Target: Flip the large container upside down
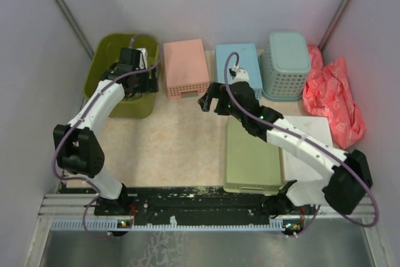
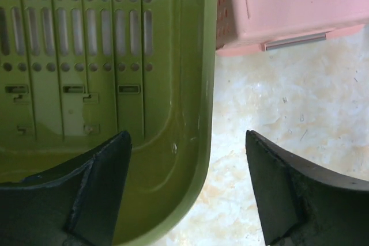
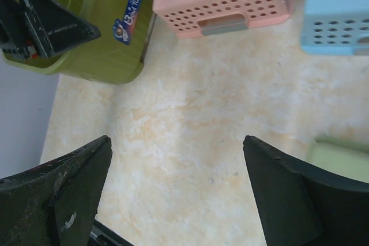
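Along the back stand a pink basket [image 1: 185, 67] (bottom-up, its side holed), a light-blue basket [image 1: 245, 55] and a teal perforated basket [image 1: 286, 65]. A crumpled red bag [image 1: 334, 98] lies rightmost. Nearer, a pale-green tray [image 1: 251, 154] lies just beside a white board [image 1: 312, 126] on the beige table [image 1: 169, 148].

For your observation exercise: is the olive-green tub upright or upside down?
Upright: the large container shows its slotted inside from above.

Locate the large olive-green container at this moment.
The large container sits upright at the far left of the top view, beside the pink basket, the open left gripper straddling its right rim.
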`<control>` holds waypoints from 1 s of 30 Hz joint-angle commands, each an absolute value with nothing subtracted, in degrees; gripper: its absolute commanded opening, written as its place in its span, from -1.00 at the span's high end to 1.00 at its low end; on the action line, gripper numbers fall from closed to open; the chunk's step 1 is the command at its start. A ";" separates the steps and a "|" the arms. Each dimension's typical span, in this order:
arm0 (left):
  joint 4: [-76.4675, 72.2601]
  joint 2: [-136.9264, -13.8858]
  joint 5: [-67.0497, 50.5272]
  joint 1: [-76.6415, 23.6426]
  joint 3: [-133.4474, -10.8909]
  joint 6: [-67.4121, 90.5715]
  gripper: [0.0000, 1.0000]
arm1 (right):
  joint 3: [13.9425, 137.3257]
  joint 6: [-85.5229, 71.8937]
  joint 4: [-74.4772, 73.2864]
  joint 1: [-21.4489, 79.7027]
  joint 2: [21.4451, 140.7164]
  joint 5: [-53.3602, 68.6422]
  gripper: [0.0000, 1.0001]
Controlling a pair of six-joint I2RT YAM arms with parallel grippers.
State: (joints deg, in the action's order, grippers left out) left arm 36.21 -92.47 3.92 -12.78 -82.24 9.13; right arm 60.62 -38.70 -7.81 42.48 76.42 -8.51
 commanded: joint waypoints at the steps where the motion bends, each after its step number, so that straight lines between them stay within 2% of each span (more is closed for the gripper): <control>1: 32.00 -96.13 4.16 -13.01 -85.75 8.34 -0.55 | 55.54 -36.68 -16.32 42.30 67.57 -14.42 -0.93; 6: 32.51 -98.97 6.94 -13.01 -87.55 8.78 0.09 | 52.60 -38.09 -22.24 42.28 60.04 -19.52 -0.93; 10: 35.07 -98.12 8.28 -12.92 -88.95 8.73 0.80 | 52.68 -37.49 -24.18 42.07 56.75 -23.22 -0.93; 12: 37.21 -96.25 8.80 -12.92 -90.33 9.10 1.00 | 53.80 -36.69 -25.18 41.86 56.37 -24.38 -0.93; 19: 43.60 -83.31 6.87 -12.92 -95.09 12.99 1.00 | 57.68 -33.10 -27.27 41.77 55.77 -26.43 -0.93; 25: 46.23 -72.22 -8.33 -12.92 -94.52 19.56 1.00 | 58.68 -31.73 -27.40 41.72 54.07 -26.78 -0.93; 30: 39.98 -62.16 -23.19 -12.92 -85.80 26.46 1.00 | 58.72 -31.25 -28.23 41.75 52.02 -27.28 -0.93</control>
State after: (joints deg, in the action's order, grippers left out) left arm 47.05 -68.31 -9.54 -12.78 -90.70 20.67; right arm 55.64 -32.69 -28.62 42.13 54.72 -25.69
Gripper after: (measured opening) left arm 0.066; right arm 0.965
